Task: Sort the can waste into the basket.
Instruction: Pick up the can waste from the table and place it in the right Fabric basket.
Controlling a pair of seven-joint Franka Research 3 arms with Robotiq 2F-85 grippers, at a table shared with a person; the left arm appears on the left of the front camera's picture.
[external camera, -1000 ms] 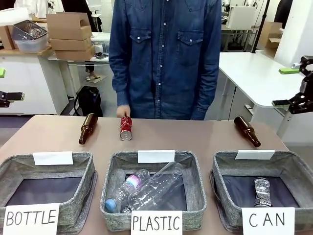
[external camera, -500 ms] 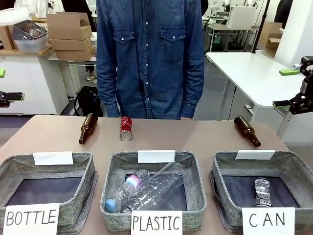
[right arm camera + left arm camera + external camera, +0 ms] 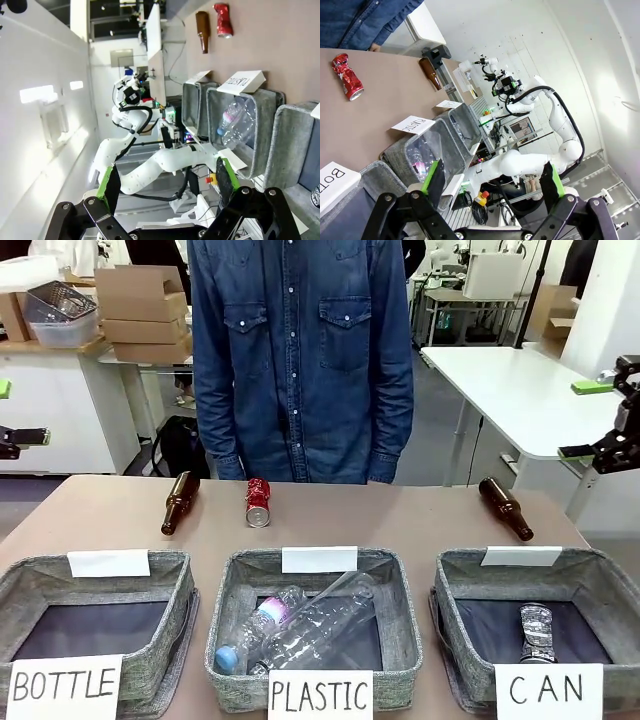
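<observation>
The person (image 3: 300,360) has released the red can (image 3: 258,502), so our left gripper (image 3: 493,175) or right gripper (image 3: 167,177), both wide and empty, may carry it to the CAN basket (image 3: 455,580).

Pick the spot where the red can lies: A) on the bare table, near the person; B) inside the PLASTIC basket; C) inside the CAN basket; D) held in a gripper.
A: the red can lies on its side on the table next to a brown bottle, outside every basket, while the CAN basket holds the silvery can.
</observation>
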